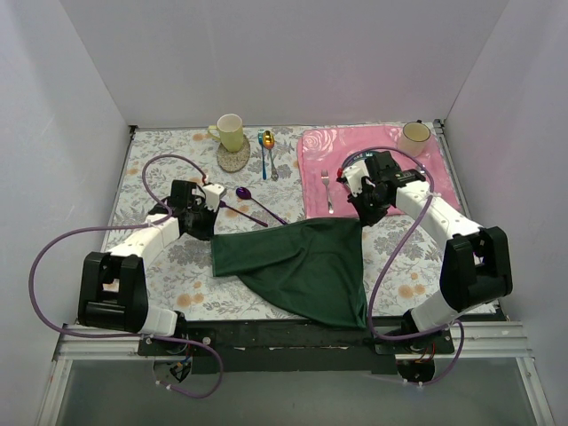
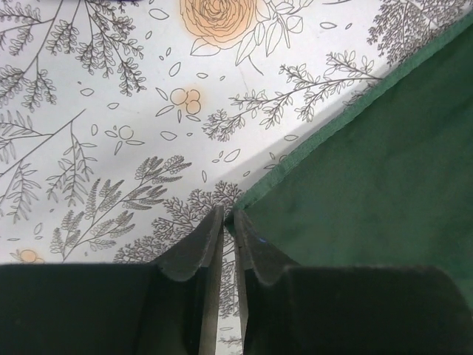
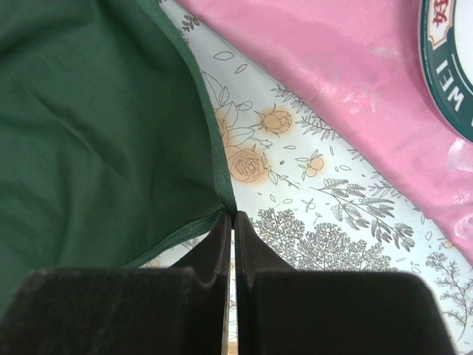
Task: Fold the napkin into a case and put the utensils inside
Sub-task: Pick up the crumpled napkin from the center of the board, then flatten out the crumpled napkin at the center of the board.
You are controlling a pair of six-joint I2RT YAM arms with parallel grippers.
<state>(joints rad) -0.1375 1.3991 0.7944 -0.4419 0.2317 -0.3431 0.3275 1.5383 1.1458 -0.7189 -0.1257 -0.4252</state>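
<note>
Fold in hand: dark green cloth napkin [image 1: 302,262] draped and wrinkled.
Right gripper clenches a far corner, left gripper is opening at the other; next, carry both nearward evenly.

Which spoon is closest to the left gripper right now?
The purple spoon, lying diagonally just right of the left gripper; the blue and gold spoons sit farther back beside the coaster.

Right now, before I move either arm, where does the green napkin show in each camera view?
Top external: the napkin lies at the centre, slightly low, on the floral tablecloth.
Left wrist: it fills the right side, with tablecloth to its left.
Right wrist: it fills the left side, with tablecloth to its right.
Shared landmark: the floral tablecloth, seen in all three views.
</note>
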